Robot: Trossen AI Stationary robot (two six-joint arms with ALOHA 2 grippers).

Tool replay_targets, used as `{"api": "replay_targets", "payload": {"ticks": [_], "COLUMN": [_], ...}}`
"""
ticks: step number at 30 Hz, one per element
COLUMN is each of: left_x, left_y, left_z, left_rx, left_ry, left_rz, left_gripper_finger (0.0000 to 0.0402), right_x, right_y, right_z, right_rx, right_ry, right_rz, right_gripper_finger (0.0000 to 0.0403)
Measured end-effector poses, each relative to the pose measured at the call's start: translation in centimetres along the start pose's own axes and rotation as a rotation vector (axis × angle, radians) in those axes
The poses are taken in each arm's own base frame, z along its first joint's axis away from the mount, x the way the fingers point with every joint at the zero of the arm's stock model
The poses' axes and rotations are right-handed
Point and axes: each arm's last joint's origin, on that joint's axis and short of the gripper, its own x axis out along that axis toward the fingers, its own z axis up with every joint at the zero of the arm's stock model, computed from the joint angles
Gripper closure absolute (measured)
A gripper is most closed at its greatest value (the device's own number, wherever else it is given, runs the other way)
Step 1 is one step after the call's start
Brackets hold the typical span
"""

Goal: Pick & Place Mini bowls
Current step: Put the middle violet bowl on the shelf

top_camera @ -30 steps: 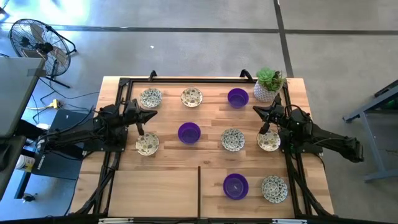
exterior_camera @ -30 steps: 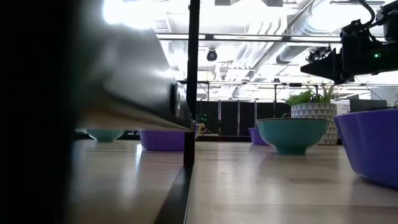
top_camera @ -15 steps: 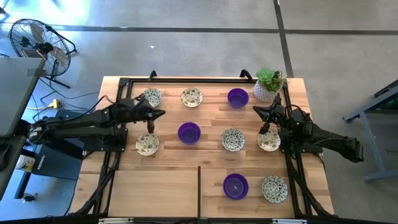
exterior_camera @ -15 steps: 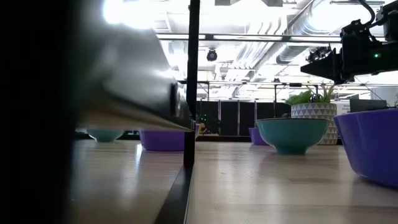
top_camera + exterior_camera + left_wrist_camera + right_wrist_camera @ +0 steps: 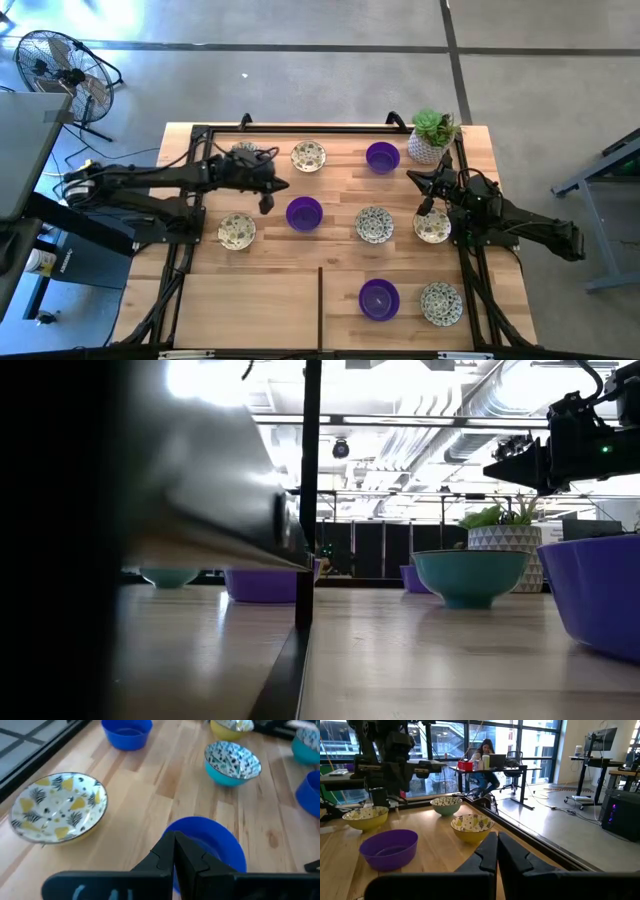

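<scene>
Left arm moved right, toward the purple bowl.

The left gripper [image 5: 265, 203], closed and empty, had swung to just beside the purple mini bowl [image 5: 304, 213]; the right gripper [image 5: 427, 208] waited closed over a patterned bowl [image 5: 433, 228].

Mini bowls [image 5: 374, 224] are spread in rows across the counter [image 5: 250, 300]; a potted plant [image 5: 432, 134] is set at the far right corner

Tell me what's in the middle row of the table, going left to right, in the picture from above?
Patterned bowl → purple bowl → second patterned bowl → third patterned bowl, with the right gripper just above its edge.
</scene>
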Motion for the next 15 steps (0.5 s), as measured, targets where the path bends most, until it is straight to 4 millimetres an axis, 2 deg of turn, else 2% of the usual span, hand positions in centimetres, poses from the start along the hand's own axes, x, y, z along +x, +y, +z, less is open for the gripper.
{"api": "replay_targets", "payload": {"ticks": [6,12,15], "left_x": [1.3,1.8,2.1], "left_y": [-1.6,-4.0,-5.1], "left_z": [1.7,2.6,2.5], "left_rx": [0.088,0.148,0.177], "left_ry": [0.001,0.079,0.143], "left_rz": [-0.026,-0.029,-0.033], "left_gripper_finger": [0.0391,0.035,0.0327], "right_x": [0.0,0.0,0.0], "right_y": [0.0,0.0,0.0], "right_z": [0.0,0.0,0.0], "right_rx": [0.0,0.0,0.0], "right_ry": [-0.001,-0.001,-0.001], "right_rz": [0.0,0.0,0.0], "right_gripper_finger": [0.0402,0.0402,0.0402]}}
